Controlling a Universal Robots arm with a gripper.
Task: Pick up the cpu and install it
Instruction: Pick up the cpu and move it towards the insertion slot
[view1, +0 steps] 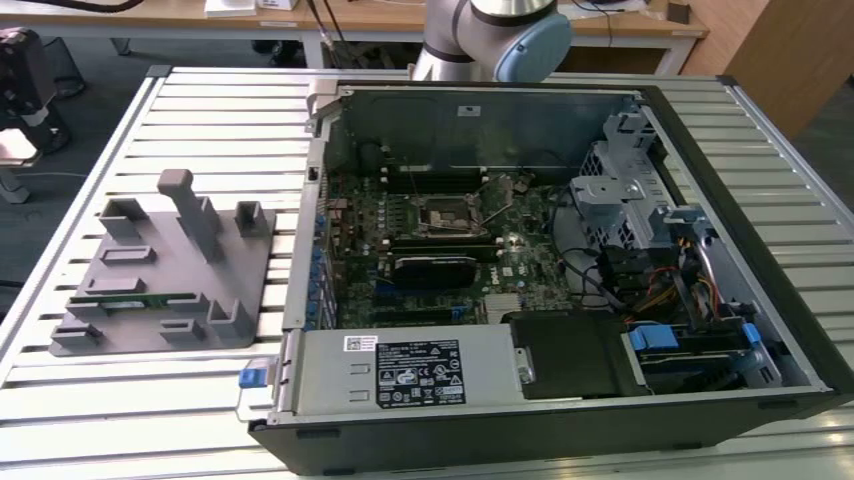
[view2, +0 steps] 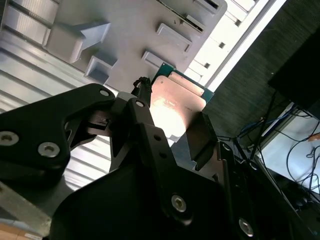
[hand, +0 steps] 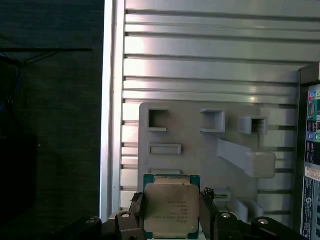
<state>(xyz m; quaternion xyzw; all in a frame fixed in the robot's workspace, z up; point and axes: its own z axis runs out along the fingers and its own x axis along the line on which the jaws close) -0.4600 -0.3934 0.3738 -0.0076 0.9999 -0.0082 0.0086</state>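
pincer is gripping the cpu by two opposite edges, fingers drawn in narrow on it. chip is sitting between the jaws with its metal lid facing the first wrist camera, and its green border is showing at the far edge. in the second wrist view the lid is catching glare between the black fingers.

the cpu is hanging clear of the grey fixture, which is lying beyond the pincer on the slatted desk. i am seeing no contact between the two. an edge of the open computer case is showing off to one side of the pincer.

step in hand, as i am reading it: pick-up is done and the chip is being held aloft; install not yet made. the socket is sitting inside the case, well apart from the fixture.

judgement: seating is calling for the chip to be level, square to the socket and lowered without sliding. the grip is on the edges alone, so a tilt is the risk.
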